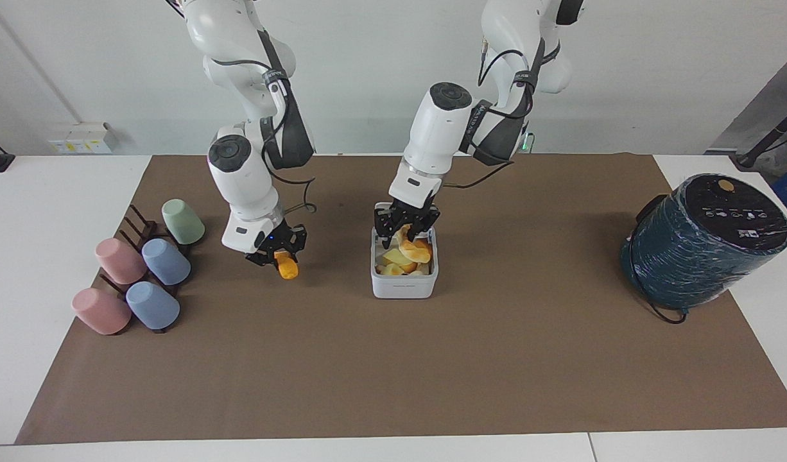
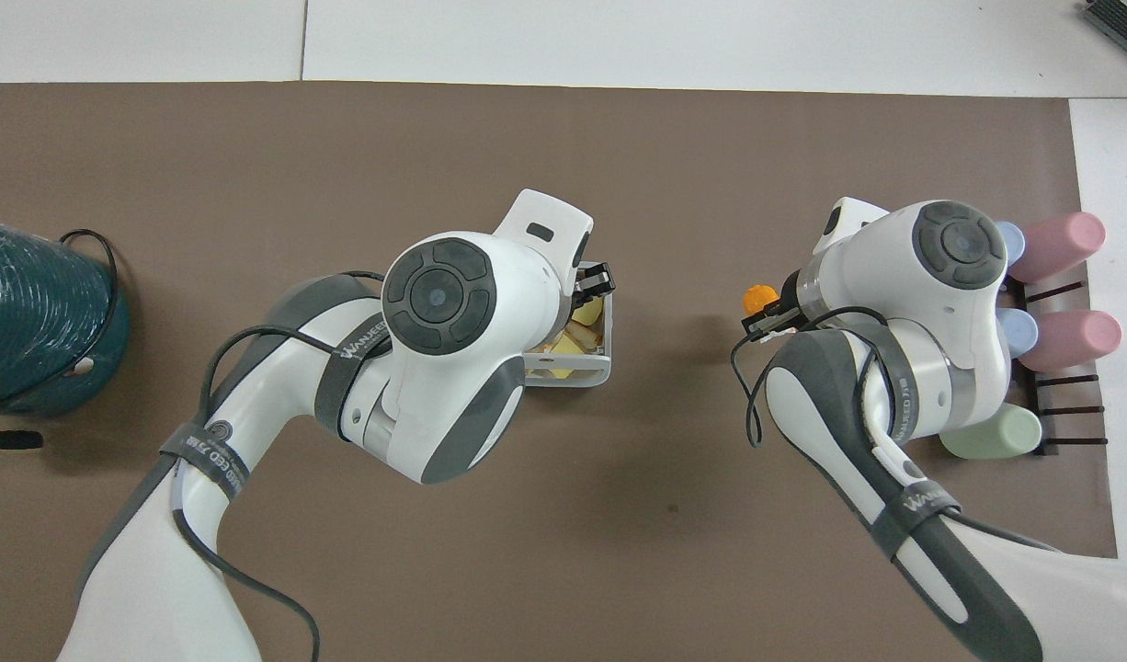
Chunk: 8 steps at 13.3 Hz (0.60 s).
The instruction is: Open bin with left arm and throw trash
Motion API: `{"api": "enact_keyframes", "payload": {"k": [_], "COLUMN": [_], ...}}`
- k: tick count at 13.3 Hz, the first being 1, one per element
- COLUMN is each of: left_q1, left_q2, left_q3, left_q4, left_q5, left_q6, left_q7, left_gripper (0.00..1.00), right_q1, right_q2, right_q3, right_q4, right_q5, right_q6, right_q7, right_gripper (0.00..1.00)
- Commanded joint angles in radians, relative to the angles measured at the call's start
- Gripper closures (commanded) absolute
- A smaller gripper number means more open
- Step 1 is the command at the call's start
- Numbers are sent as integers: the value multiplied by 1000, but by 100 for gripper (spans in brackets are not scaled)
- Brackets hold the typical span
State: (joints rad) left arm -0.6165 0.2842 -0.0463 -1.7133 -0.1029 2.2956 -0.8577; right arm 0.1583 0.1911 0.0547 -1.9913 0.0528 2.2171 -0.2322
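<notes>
1. The brown mat (image 1: 393, 359) covers most of the table, with a dark teal cylinder (image 1: 705, 240) at the left arm's end and a rack of pastel cups (image 1: 140, 273) at the right arm's end.
2. The left arm (image 1: 435, 138) reaches down to the middle of the mat; the right arm (image 1: 242, 179) reaches down beside the cups.
3. The bin (image 1: 404, 282) sits open at mid-mat, its lid standing up on the side nearer the robots and already holding several yellow and orange scraps.
4. The left gripper (image 1: 406, 230) is over the bin's mouth. A curved yellow-orange peel (image 1: 414, 247) hangs at its tips; whether the fingers grip it or have parted I cannot tell.
5. The right gripper (image 1: 279, 251) is over the mat between the cups and the bin, pinched on an orange chunk (image 1: 285, 265) that looks lifted just clear of the mat.
6. Step in hand, as I judge it: loading trash, the opening done. Next, the peel must settle inside and the left gripper clear the rim, leaving room for the right to carry its chunk over the opening.
</notes>
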Motion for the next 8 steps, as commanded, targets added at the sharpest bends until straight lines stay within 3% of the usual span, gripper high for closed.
{"api": "enact_keyframes", "payload": {"k": [1, 4, 8], "left_q1": [-6, -3, -18], "left_q2": [-5, -3, 3], "left_q3": [17, 17, 17], "left_q4": [23, 63, 76], "left_q5": [5, 74, 75], "left_q6": [-57, -149, -156], "left_q7": [-7, -6, -17], "left_gripper": [44, 44, 44], "right_q1": [-6, -6, -5], "right_q2": [-1, -1, -1], "right_q3": [5, 5, 5], "right_q4": [0, 0, 0], "right_q5": [-18, -18, -18], "right_q6": [-8, -8, 1], "right_q7": [22, 22, 22], "right_gripper": [100, 100, 100]}}
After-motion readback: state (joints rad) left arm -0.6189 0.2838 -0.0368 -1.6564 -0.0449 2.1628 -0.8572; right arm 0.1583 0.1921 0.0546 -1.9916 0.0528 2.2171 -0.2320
